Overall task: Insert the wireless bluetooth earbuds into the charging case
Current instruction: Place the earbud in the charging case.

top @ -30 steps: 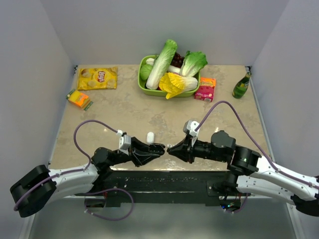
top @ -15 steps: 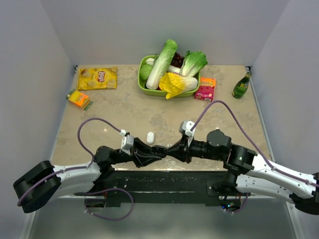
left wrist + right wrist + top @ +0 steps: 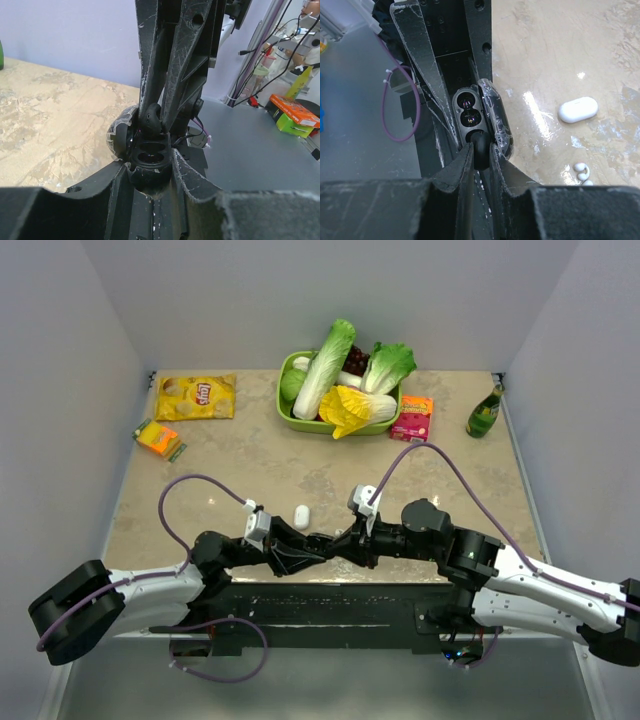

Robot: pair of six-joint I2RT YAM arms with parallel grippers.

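Right wrist: right gripper (image 3: 480,154) pinches black earbud (image 3: 481,142); left gripper (image 3: 465,92) clamps glossy dark case (image 3: 470,116).

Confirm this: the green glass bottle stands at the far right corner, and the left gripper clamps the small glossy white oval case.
Wrong on the grip. The top external view shows the small glossy white oval case lying free on the beige tabletop; the left gripper clamps an open dark case instead. The green glass bottle is at the far right corner.

We read only Lay's logo on yellow chip bag (image 3: 195,396); pink box (image 3: 412,418) print too small.
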